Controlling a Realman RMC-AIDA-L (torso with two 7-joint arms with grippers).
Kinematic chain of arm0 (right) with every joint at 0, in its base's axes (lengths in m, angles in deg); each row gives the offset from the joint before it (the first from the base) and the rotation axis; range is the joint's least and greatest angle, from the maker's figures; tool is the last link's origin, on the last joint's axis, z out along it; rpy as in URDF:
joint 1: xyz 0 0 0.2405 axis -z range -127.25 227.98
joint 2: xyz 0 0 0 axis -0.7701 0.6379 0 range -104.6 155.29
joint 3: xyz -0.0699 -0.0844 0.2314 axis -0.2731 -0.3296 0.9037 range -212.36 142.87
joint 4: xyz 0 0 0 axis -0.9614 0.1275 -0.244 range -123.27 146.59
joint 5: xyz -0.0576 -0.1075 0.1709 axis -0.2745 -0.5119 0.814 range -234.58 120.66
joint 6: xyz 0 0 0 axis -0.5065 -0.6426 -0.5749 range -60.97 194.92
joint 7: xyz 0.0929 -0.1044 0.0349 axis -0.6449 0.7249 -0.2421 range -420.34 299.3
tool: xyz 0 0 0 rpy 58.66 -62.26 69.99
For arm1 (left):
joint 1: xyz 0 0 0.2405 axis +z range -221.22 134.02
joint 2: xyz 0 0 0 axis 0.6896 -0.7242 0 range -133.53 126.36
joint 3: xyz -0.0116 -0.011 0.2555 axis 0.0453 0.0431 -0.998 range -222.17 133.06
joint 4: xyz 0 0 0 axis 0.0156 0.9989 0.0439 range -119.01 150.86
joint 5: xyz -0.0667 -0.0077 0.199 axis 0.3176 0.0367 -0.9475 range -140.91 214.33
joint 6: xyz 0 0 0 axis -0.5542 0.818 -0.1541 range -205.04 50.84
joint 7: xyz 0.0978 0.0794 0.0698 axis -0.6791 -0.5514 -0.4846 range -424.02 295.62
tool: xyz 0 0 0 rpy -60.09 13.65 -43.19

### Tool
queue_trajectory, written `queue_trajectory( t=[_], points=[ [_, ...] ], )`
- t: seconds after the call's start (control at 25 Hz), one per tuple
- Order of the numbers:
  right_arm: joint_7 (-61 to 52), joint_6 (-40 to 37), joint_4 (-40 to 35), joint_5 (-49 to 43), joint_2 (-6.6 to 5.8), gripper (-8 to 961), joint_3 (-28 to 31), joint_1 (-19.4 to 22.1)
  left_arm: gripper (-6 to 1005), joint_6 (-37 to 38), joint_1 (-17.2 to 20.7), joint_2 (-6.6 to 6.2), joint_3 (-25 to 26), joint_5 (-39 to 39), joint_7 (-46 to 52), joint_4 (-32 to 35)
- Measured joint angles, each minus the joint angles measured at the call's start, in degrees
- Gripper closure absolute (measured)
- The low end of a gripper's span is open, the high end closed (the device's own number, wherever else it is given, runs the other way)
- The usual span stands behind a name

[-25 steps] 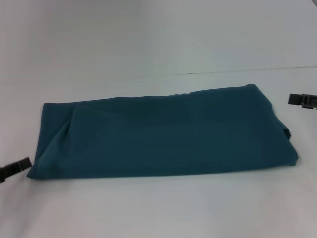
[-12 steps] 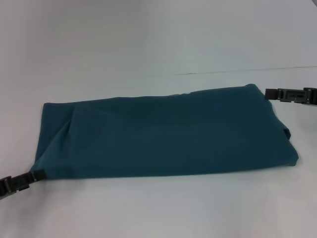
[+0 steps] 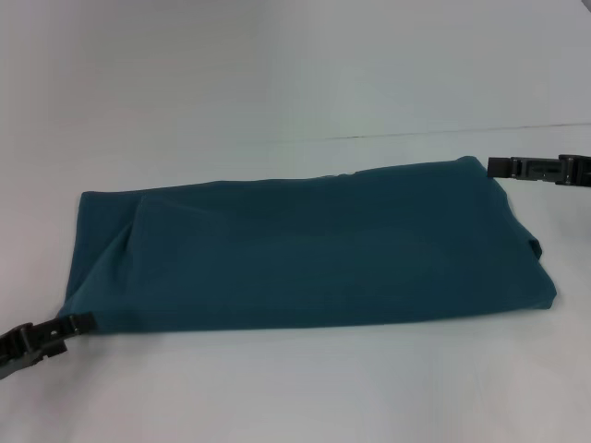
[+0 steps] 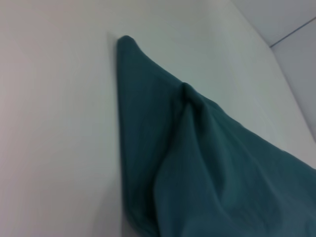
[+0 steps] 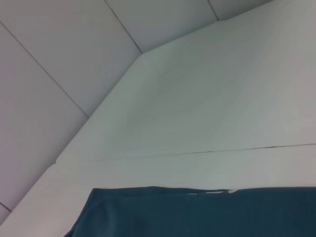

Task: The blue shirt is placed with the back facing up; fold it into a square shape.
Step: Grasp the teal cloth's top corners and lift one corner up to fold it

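The blue shirt (image 3: 305, 245) lies on the white worktop (image 3: 295, 388), folded into a long band that runs across the head view from left to right, plain side up, no lettering showing. Its near long edge is fairly straight; the far edge climbs toward the right, so the band sits slightly askew. A soft crease stands up near the left end, and at the right end the layers bunch into a small dark tuck at the edge. From the left wrist view, the shirt (image 4: 197, 163) tapers to a rounded corner lying flat on the worktop (image 4: 54, 123), with a raised ridge of cloth running back from it. The right wrist view catches only a strip of the shirt (image 5: 197, 215) along the low edge of its picture, a sliver of pale trim at its far hem, with the worktop (image 5: 207, 108) stretching beyond to a thin seam line and the panelled wall behind. Now the arms: the left claw (image 3: 78, 323) is down at the near left corner of the shirt, its dark tip right at the cloth edge, low over the worktop. The right claw (image 3: 494, 168) is at the far right corner, its tip held well above the fabric there. It is not clenched on cloth; whether the left claw is clenched on cloth or released, I cannot tell.
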Motion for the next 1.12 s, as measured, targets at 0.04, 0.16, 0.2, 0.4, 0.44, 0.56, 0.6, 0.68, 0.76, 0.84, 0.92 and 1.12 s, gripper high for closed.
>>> queue_trajectory(
  t=[0.04, 0.16, 0.2, 0.4, 0.44, 0.56, 0.6, 0.68, 0.76, 0.84, 0.92, 1.12],
  points=[
    [0.0, 0.0, 0.0, 0.1, -0.03, 20, 0.0, 0.0, 191, -0.3, -0.1, -0.05, 0.0, -0.1, 0.1, -0.1],
    [-0.2, 0.0, -0.1, 0.1, -0.10, 19, 0.0, 0.0, 192, -2.0, -1.0, -0.48, 0.0, -1.9, 0.7, -1.2],
    [-0.3, 0.0, -0.1, 0.2, -0.12, 19, 0.0, 0.0, 192, -2.6, -1.4, -0.63, 0.0, -2.7, 0.9, -1.6],
    [-0.6, -0.5, -0.2, 0.2, -0.25, 22, 0.4, 0.0, 193, -3.7, -2.6, -1.11, 0.0, -3.8, 1.3, -2.0],
    [-0.7, -0.5, -0.2, 0.2, -0.29, 22, 0.4, 0.0, 193, -3.7, -2.8, -1.21, 0.0, -3.9, 1.4, -2.0],
    [-0.8, -0.6, -0.2, 0.2, -0.38, 24, 0.4, 0.1, 193, -3.9, -3.3, -1.36, 0.0, -4.3, 1.6, -2.0],
    [-0.8, -0.6, -0.2, 0.2, -0.39, 24, 0.4, 0.1, 193, -3.9, -3.4, -1.38, 0.0, -4.4, 1.7, -2.0],
    [-0.8, -0.6, -0.2, 0.2, -0.39, 24, 0.4, 0.1, 194, -4.1, -3.6, -1.42, 0.0, -4.8, 1.9, -2.0],
    [-0.8, -0.6, -0.2, 0.2, -0.39, 23, 0.4, 0.1, 194, -4.4, -3.7, -1.45, 0.0, -5.4, 2.2, -2.0],
    [-0.8, -0.6, -0.2, 0.2, -0.39, 23, 0.4, 0.2, 194, -4.5, -3.7, -1.46, 0.0, -5.6, 2.4, -2.0],
    [-0.8, -0.6, -0.2, 0.2, -0.42, 24, 0.4, 0.2, 194, -4.6, -3.8, -1.47, 0.0, -5.6, 2.4, -2.0],
    [-0.8, -0.6, -0.2, 0.2, -0.45, 25, 0.4, 0.1, 195, -5.2, -4.2, -1.51, -0.2, -5.7, 2.4, -2.7]
  ],
)
